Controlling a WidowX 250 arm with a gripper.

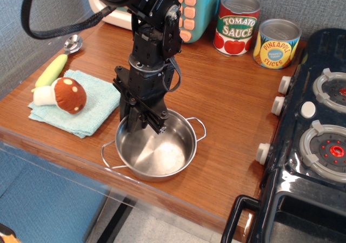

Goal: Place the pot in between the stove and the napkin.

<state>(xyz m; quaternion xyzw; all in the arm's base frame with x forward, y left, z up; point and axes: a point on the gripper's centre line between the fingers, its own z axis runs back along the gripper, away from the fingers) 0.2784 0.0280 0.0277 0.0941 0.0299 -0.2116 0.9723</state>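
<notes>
Two thin wire loop handles stick out from the pot [155,152], one toward the lower left and one toward the right; it is shallow, round and mirror-bright, sitting low in the centre of the frame on the wooden worktop [227,129]. The gripper [141,125] reaches down onto its far-left rim, seemingly pinching the wall. Left of it lies the teal napkin [97,105], carrying a toy mushroom [64,95]. Along the right edge stands the black stove [313,140]. Farther back are two cans [257,32].
</notes>
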